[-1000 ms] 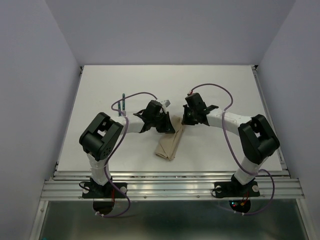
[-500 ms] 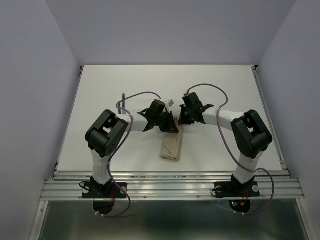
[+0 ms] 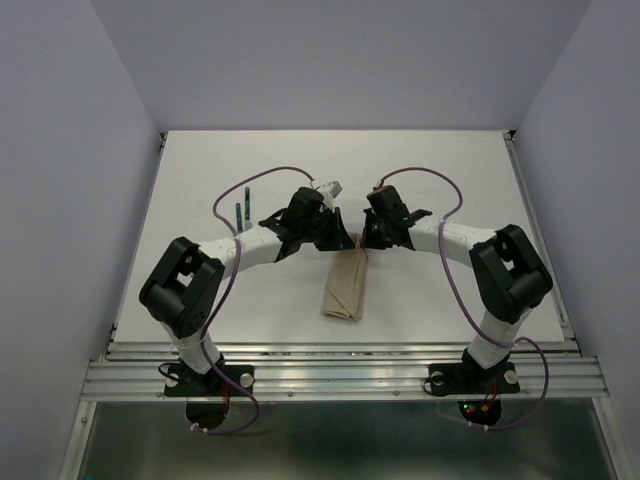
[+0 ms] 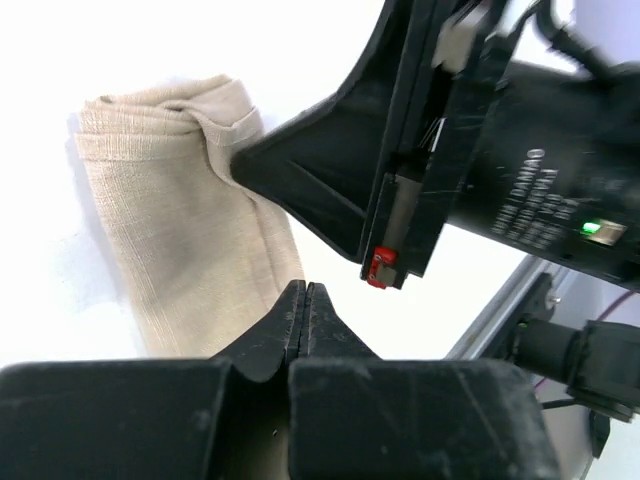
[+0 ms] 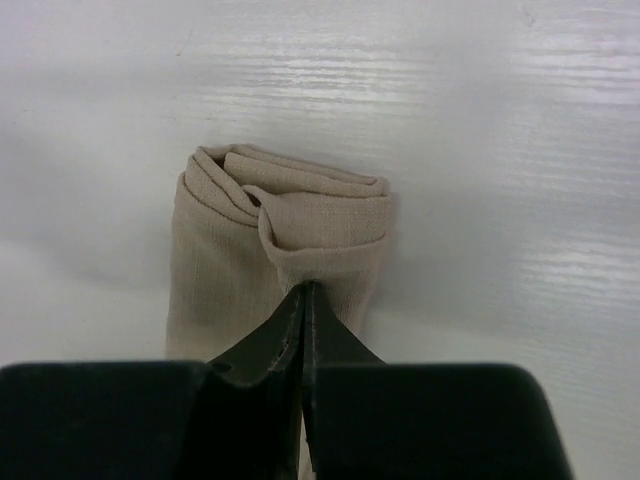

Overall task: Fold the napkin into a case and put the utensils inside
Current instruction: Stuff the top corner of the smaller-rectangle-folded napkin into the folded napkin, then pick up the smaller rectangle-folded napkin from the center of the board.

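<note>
The folded napkin point(image 3: 346, 290) lies as a narrow strip mid-table, its far end hidden from above by both wrists. The right gripper point(image 5: 303, 292) is clenched on that end's bunched layers. The left gripper point(image 4: 304, 292) is closed in the air above the strip. The utensils point(image 3: 238, 214) lie well to the left, only their green handles plain. The white table point(image 3: 430, 170) stretches on to its far edge.

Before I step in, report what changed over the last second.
The left arm's elbow swung out left and back toward its base; the left gripper edged farther up the table. The napkin slid slightly right at its near end. Both stayed shut, the right gripper pinching the napkin; the utensils did not move.
</note>
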Motion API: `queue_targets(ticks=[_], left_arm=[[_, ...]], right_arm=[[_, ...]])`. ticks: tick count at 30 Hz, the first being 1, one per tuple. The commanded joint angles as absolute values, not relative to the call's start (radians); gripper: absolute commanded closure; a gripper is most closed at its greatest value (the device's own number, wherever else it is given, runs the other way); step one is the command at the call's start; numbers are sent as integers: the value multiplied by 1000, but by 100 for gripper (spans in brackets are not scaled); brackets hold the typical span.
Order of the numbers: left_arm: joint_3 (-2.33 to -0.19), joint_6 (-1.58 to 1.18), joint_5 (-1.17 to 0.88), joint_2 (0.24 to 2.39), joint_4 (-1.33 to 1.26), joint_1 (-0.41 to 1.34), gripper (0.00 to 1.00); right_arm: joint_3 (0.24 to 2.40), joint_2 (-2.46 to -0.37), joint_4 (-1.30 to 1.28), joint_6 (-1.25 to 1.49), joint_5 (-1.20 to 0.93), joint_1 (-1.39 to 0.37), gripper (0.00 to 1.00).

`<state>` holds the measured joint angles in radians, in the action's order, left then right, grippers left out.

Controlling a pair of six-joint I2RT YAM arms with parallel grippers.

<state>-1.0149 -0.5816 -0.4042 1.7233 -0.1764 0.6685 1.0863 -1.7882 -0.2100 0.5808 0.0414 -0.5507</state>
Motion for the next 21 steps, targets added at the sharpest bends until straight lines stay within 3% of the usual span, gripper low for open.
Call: queue_targets(ticks=[1, 8, 11, 15, 18, 21], left_arm=[[-979, -591, -353, 1629, -161, 686, 100], [-957, -623, -244, 1585, -108, 727, 100], [-989, -626, -169, 1588, -55, 765, 87], [-1054, -640, -43, 1611, 58, 842, 57], [-1072, -646, 30, 1623, 97, 868, 47], [-1084, -647, 57, 1628, 110, 884, 45]], right_arm=[[1071, -1659, -268, 588, 95, -549, 94], [979, -1494, -308, 591, 146, -549, 78], [912, -1456, -321, 601, 161, -549, 68], [841, -1407, -324, 632, 157, -549, 58], [795, -1387, -298, 644, 63, -549, 50], [743, -1359, -233, 681, -29, -549, 41]])
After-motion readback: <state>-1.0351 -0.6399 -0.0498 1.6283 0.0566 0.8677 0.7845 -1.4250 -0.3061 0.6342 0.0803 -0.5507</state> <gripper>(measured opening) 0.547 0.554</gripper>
